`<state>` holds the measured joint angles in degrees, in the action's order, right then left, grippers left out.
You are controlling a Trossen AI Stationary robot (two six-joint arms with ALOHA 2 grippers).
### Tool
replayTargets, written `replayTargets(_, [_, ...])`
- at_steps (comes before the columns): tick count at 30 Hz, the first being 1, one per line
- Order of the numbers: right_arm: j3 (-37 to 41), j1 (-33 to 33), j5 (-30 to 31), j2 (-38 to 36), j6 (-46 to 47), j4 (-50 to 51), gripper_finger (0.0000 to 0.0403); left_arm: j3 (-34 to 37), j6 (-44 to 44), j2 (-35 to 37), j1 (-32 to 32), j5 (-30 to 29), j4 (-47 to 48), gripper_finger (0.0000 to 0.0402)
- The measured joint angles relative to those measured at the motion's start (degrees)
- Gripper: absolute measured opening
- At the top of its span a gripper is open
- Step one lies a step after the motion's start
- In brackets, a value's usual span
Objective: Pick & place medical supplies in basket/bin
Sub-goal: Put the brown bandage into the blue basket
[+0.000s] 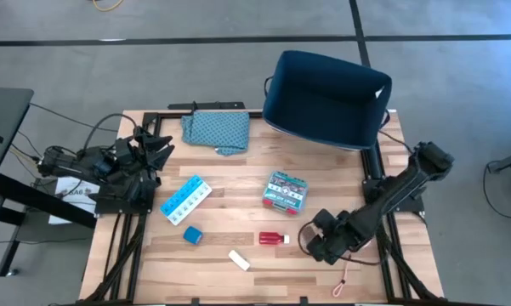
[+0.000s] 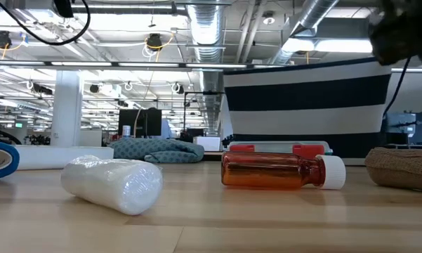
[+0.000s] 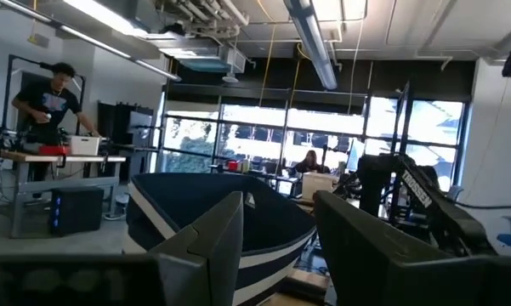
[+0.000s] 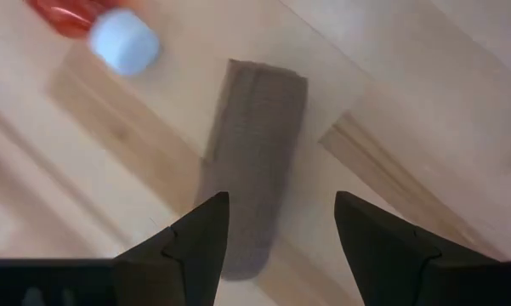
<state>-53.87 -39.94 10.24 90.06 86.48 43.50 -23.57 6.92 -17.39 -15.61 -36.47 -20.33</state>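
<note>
Right wrist view shows the right gripper (image 4: pixel 281 246) poised over the brown oblong (image 4: pixel 251 161), fingers spread wide with nothing between them, its long axis running out ahead through their gap. Ribbed, dull brown, it lies on the table (image 1: pixel 238 187) at lower right in the high view, beside the red bottle (image 1: pixel 272 239). Far nearer than the left gripper (image 1: pixel 153 153).

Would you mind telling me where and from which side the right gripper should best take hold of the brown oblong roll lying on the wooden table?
Probably across the middle of the brown oblong roll, coming straight down from above. It lies flat on the wooden table, long and narrow, and the right gripper hangs over it with open fingers either side of its long axis. The red white-capped bottle lies apart near one end, so the middle looks clear.
</note>
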Motion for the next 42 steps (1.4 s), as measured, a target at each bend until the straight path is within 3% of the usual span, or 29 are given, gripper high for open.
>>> replayTargets(16, [-0.21,4.16,-5.29,7.36,-7.83,-8.74,0.0197,0.02,3.03,0.00,-0.01,0.00,0.36,0.0138])
replayTargets(28, [0.04,4.27,-6.67,6.99,-13.63,-12.45,0.0047,0.04,3.43,0.00,-0.01,-0.28,1.86,0.0138])
replayTargets(34, [0.20,3.37,-8.21,4.56,-13.51,-12.00,0.0054,0.04,3.43,0.00,-0.01,-0.39,3.10,0.0138])
replayTargets(42, [0.13,1.62,-5.01,-1.55,-13.43,-9.98,0.0053,0.05,3.43,0.02,-0.01,-0.42,3.42,0.0138])
